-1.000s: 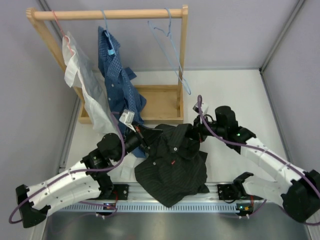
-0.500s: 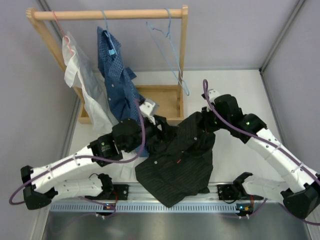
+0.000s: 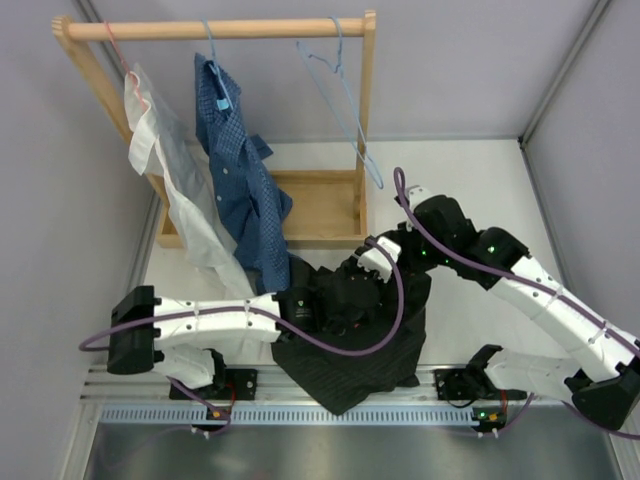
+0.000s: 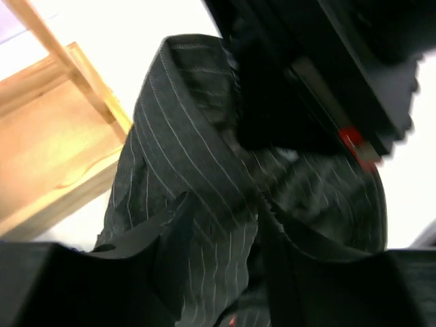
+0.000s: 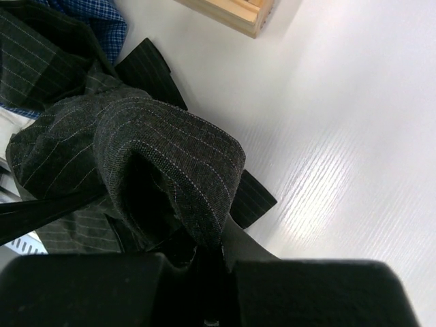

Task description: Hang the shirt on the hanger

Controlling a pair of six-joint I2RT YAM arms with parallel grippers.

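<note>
Status: early stage, the dark shirt not hung yet. The hanger (image 3: 345, 110) hangs bare on the wooden rail (image 3: 215, 28) at the far side, well apart from the garment. The shirt (image 3: 350, 335) lies bunched on the tabletop (image 3: 470, 190) at near centre, between both arms. Your right fingers (image 5: 157, 262) are clenched on a raised fold of it. Your left fingers (image 4: 170, 266) sit against the collar area with cloth between them; I cannot tell whether they grip. Remaining, in my judgement: lift the shirt, open the neck, thread the hanger through both shoulders.
</note>
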